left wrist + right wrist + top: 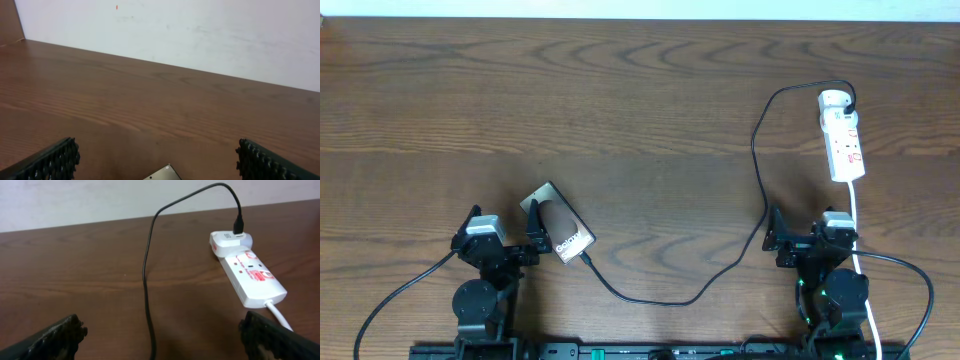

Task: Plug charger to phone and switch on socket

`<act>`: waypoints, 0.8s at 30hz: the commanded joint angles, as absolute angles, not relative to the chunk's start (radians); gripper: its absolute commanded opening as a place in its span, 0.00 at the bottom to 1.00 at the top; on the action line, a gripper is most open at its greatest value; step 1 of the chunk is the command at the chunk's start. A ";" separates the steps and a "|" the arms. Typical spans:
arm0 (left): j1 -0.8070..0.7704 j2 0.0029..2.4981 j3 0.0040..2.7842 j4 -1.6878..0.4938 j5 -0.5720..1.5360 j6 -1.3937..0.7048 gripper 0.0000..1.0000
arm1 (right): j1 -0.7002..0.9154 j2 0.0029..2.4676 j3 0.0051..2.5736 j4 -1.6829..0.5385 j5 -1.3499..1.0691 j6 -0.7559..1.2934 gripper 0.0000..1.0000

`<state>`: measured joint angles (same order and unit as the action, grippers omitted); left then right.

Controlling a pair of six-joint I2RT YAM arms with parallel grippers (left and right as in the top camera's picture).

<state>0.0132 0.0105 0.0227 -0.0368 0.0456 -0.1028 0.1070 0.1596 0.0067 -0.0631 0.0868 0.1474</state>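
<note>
The charger (757, 150), a thin black cable, has its plug seated in a white adapter at the far end of the socket (844, 140), a white power strip at the table's far right. From there the cable loops down across the wood to the phone (560, 230), which lies flat at the near left. The cable's tip meets the phone's near corner, but it is too small to tell whether it is pushed in. The strip's switches are also too small to read. The left gripper (157, 159) has its jaws wide apart and holds nothing, with one finger beside the phone's edge. The right gripper (162, 330) is also spread and empty, short of the socket. Judging from this, checking the connector and pressing the switch remain.
</note>
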 commanded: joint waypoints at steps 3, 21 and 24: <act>0.019 0.005 0.005 -0.073 0.025 -0.089 1.00 | 0.110 0.134 0.006 -0.068 0.099 0.133 0.99; 0.019 0.005 0.005 -0.073 0.025 -0.089 1.00 | 0.110 0.005 0.006 -0.067 0.095 0.134 0.99; 0.019 0.005 0.005 -0.073 0.025 -0.089 1.00 | 0.110 0.005 0.006 -0.067 0.095 0.134 0.99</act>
